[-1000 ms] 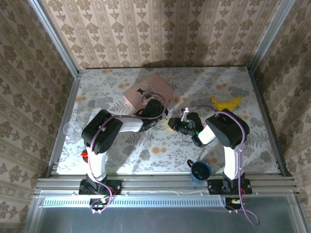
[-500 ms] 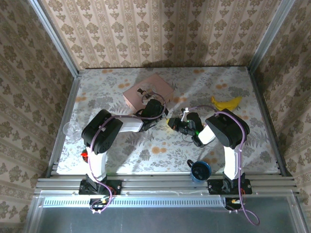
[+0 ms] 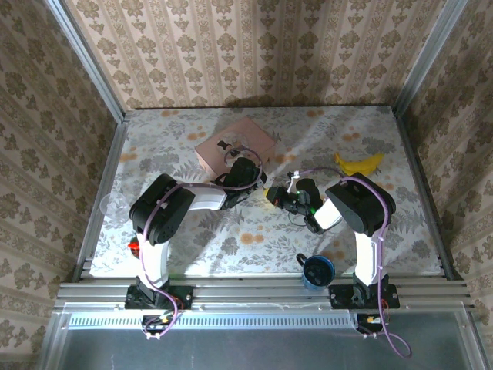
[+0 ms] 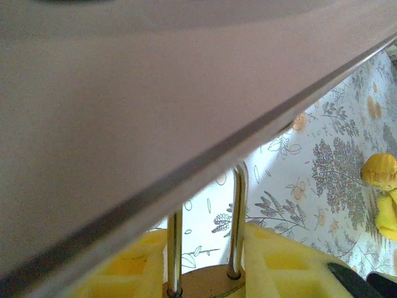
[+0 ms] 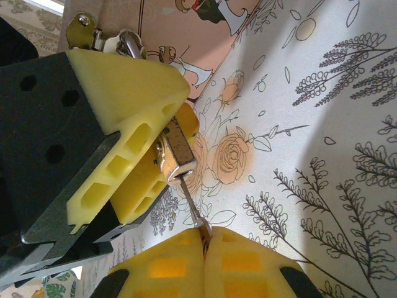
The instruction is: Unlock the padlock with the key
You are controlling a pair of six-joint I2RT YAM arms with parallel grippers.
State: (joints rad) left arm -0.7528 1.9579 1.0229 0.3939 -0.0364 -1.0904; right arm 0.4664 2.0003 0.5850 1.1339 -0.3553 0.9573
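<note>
A: No visible shift over the last second. Clamping the padlock (image 5: 175,148) in the left end effector (image 5: 166,144), just above the table (image 5: 322,124)?

B: Yes. Pinching the key (image 5: 191,205) tight in the right end effector (image 5: 205,251), blade at the keyway. Keep in line, seat fully, twist gently.

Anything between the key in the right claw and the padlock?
Nothing visible. In the right wrist view the key runs bare from the right claw straight to the underside of the padlock, which the left claw grips. Whether the tip is in the keyhole, I cannot tell.
</note>
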